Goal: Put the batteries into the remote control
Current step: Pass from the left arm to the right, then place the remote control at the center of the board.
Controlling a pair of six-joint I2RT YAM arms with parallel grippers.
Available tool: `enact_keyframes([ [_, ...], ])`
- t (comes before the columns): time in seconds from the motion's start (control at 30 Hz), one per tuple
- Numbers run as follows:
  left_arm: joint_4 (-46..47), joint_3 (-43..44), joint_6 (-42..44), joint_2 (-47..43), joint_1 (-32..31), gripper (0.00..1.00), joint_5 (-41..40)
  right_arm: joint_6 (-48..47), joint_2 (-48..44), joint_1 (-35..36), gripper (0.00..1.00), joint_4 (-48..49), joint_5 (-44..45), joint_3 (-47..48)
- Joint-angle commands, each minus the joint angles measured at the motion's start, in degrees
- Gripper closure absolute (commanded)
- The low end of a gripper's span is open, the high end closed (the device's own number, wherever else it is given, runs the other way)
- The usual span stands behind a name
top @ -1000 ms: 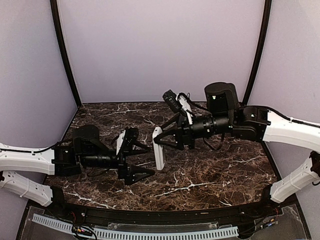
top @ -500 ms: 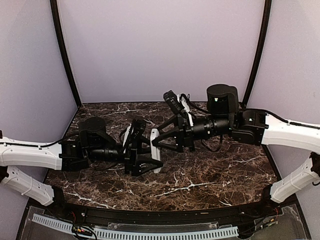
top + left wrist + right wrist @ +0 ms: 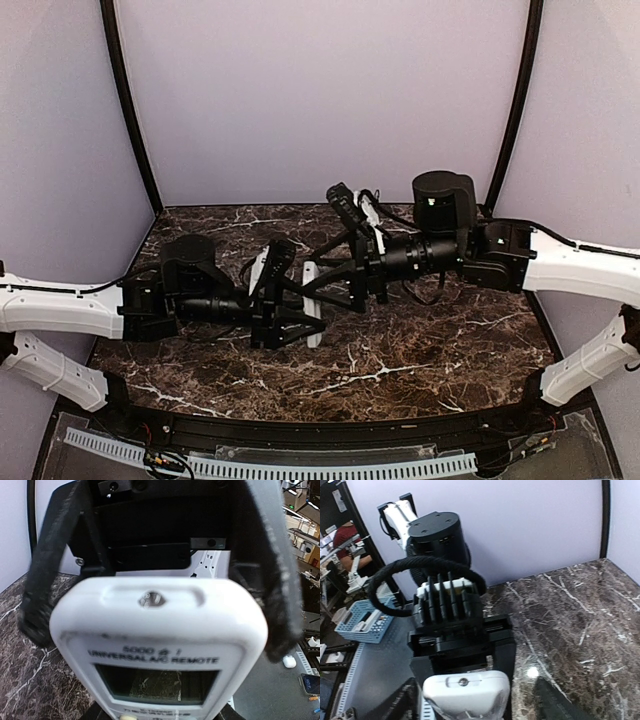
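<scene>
- Top external: the remote control (image 3: 309,272) sits about mid-tabletop and looks lifted off the tabletop (image 3: 450,340). It is between the left pincer (image 3: 288,318) and the right pincer (image 3: 318,285), long axis near upright, seen edge-on.
- Key relation: the remote is right at both pincers' tips. The left reaches in from the left edge, the right from the right edge, and neither is clearly nearer.
- Left wrist: only this view shows the display face. Fingers (image 3: 42,595) flank both long edges. Contact looks likely, but I cannot tell if they are clamped.
- Right wrist: only the remote's top end shows. Fingers (image 3: 555,705) stand either side, with a gap on one side, so I cannot tell the grip.
- The batteries are not seen in any view. The back probably faces the right pincer, so loading likely needs that side freed.
</scene>
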Motion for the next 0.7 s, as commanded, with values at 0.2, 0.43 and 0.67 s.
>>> enact_keyframes([
  [0.2, -32.8, 9.8, -15.2, 8.4, -0.3, 0.87, -36.8, 10.1, -1.9, -1.8, 0.01, -15.1, 34.8, 1.8],
  [0.43, -42.1, 14.3, -29.9, 20.7, 0.2, 0.85, -35.8, 13.0, 2.9, -2.0, 0.01, -24.1, 39.3, 4.4],
  [0.67, -54.2, 24.1, -29.8, 31.5, 0.4, 0.81, -33.0, 13.7, 4.8, -1.9, 0.01, -26.1, 39.5, 4.5],
])
